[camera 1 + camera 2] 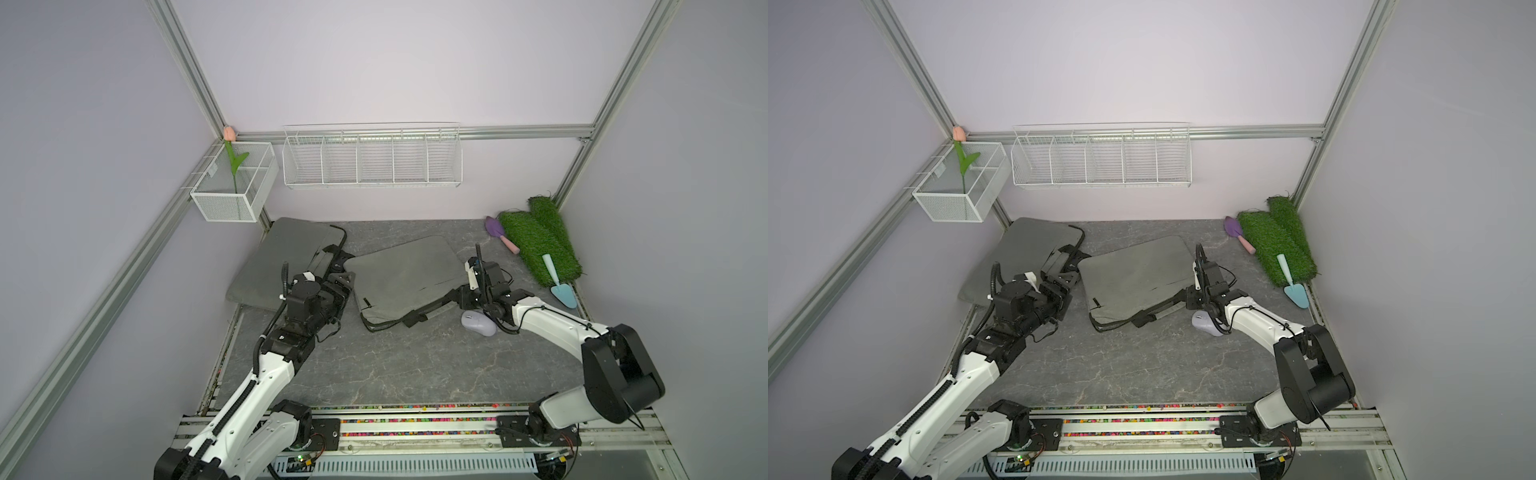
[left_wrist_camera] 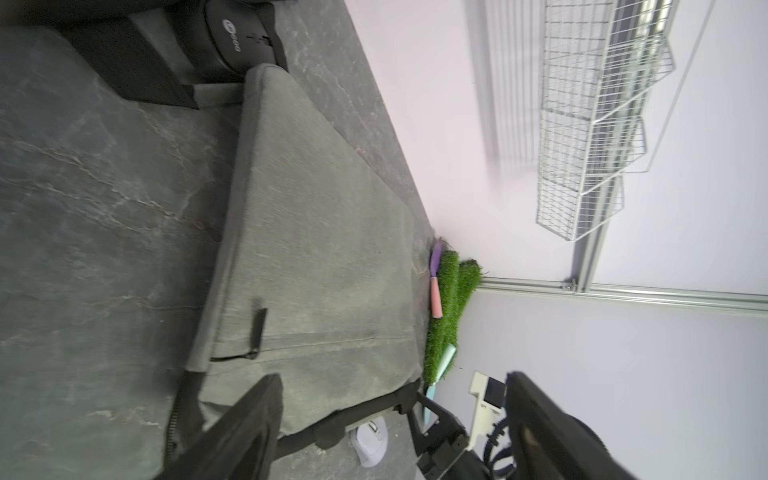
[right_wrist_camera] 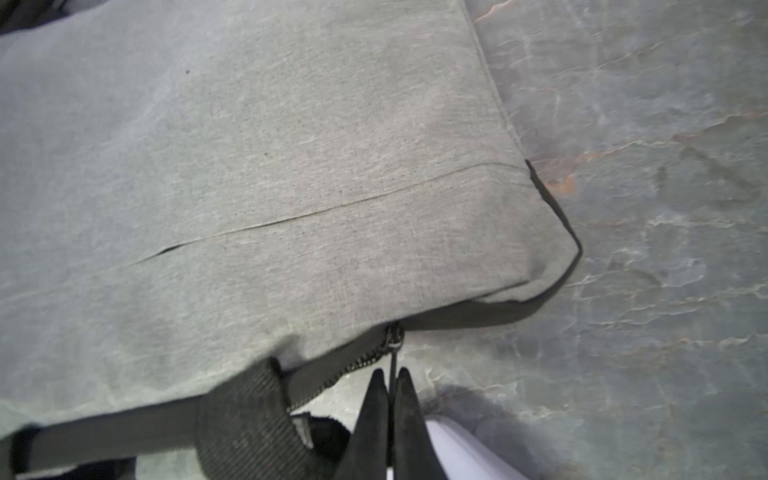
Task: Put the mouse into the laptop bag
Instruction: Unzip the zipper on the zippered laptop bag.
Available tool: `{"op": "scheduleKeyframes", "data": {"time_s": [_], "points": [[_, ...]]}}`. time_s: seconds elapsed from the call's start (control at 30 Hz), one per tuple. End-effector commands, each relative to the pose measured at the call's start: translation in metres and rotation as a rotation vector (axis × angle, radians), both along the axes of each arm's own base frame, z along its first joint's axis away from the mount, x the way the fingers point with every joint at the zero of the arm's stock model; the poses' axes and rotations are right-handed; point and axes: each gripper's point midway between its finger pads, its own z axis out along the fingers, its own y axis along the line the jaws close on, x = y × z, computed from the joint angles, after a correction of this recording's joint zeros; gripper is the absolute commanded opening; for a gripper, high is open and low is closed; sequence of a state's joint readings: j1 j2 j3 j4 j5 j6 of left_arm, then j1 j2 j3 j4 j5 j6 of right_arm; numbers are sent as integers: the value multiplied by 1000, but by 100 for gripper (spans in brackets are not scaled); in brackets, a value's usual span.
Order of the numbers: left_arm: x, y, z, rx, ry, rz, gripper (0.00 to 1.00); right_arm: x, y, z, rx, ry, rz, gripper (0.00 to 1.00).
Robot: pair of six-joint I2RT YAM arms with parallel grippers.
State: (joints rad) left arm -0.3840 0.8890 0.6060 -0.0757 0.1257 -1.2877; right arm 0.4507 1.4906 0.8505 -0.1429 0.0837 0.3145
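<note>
No word, number or brand can be read in full. A pale printed mark is seen on a black rounded object [image 2: 226, 39] by a corner of the laptop bag [image 2: 316, 249], but its characters are too blurred to be made out. Small print is carried by a white plate [image 2: 484, 392] on the right arm and by a white tag [image 1: 212, 170] on the mesh basket [image 1: 224, 208]; neither is legible.
</note>
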Motion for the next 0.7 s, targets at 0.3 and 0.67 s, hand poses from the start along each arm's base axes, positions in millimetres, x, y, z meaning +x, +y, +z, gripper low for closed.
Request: {"op": "scheduleKeyframes", "data": {"time_s": [0.3, 0.67], "points": [[-47, -103, -20, -141, 2, -135, 94, -3, 71, 49, 108, -105, 120, 6], [-26, -148, -56, -145, 82, -178, 92, -28, 95, 68, 111, -149, 181, 6]]}}
